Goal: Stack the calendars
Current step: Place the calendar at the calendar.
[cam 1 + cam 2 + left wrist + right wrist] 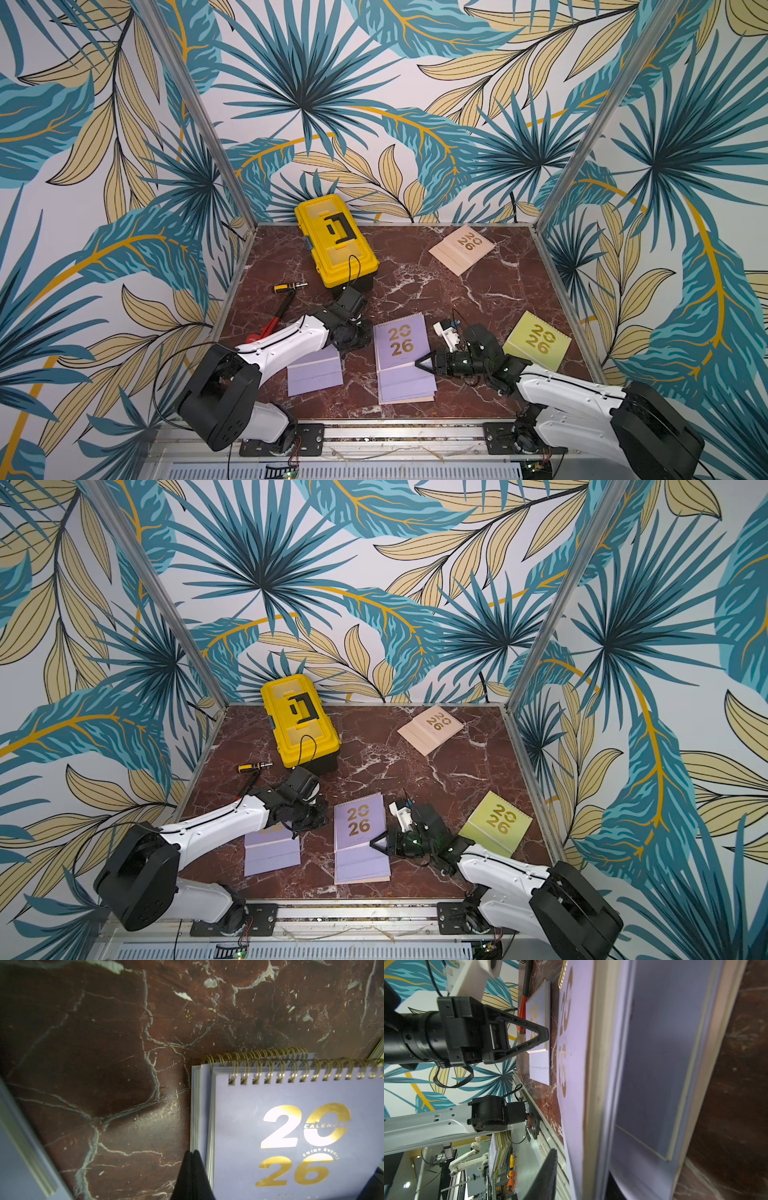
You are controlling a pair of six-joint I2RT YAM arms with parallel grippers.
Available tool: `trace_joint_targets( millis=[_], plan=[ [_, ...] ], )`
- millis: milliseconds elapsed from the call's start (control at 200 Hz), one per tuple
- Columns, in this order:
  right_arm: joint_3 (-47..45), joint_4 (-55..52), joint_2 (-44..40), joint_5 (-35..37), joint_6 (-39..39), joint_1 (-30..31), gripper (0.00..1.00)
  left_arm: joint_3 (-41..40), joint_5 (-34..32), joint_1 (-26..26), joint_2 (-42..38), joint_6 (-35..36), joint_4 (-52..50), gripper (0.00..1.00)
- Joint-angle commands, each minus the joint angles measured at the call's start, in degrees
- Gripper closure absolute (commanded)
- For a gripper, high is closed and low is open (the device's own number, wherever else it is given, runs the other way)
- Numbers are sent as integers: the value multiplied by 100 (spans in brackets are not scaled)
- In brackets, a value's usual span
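The calendars lie on the marble table. In the middle is a stack (401, 345) with a lilac cover on top, a second lilac one under it and a peach edge at the bottom. My right gripper (420, 365) stands open around its right edge: one finger (548, 1172) is above and clear of the cover, the other below. My left gripper (192, 1154) is shut and empty, its tip down beside the stack's left edge (199, 1109). A single lilac calendar (316, 376) lies partly under my left arm. A lime one (538, 340) lies right, a peach one (461, 249) at the back right.
A yellow toolbox (336, 241) stands at the back left. In front of it lie a screwdriver (290, 286) and a red-handled tool (266, 328). Metal frame posts and patterned walls close in the table; a rail (399, 432) runs along the front.
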Motion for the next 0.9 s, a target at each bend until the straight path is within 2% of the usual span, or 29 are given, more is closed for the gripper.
trace_joint_targets(
  millis=[0,95,215,366,711,896],
  plan=[
    [164,-595,55,128,-305,-12,59,-80,58,32,72,36,164,100],
    [325,-966,86,233,-452,-7,50,-56,79,32,148,53,168,100],
    [735,-1958,-11,592,-800,-4,40,5,122,32,306,71,168,100],
    [1109,-3105,-220,1118,-1144,0,33,63,134,29,488,97,168,100],
    [1439,-3841,-180,1832,-1235,-7,32,151,180,23,649,150,177,100],
    [1763,-4202,88,2469,-1153,-4,41,175,230,5,741,144,216,100]
  ],
)
